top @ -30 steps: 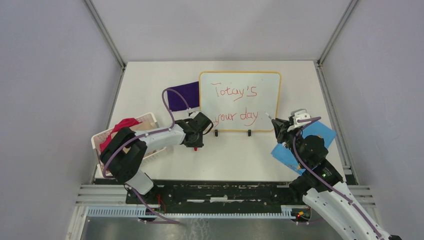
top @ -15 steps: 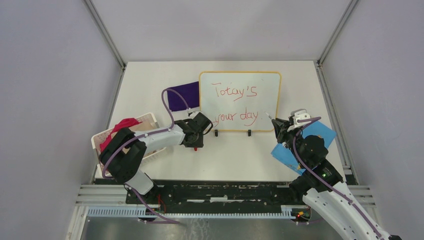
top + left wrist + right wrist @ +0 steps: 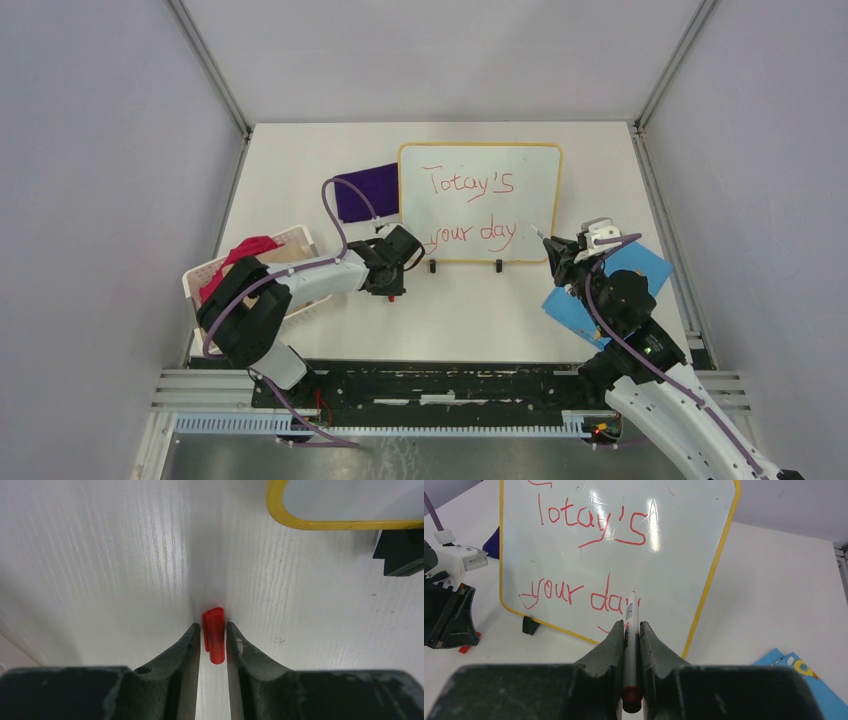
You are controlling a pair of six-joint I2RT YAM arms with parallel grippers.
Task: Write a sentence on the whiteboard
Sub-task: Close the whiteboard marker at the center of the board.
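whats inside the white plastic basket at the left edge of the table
A crumpled red cloth and something flat and tan show inside the white plastic basket. The left arm covers the basket's near part, so the rest is hidden.

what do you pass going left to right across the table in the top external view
white basket → purple cloth → whiteboard → blue card

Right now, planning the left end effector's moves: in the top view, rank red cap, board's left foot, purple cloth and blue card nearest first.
1. Red cap: at the left end effector's tips.
2. Left foot: just right of it.
3. Purple cloth: farther back.
4. Blue card: far right.
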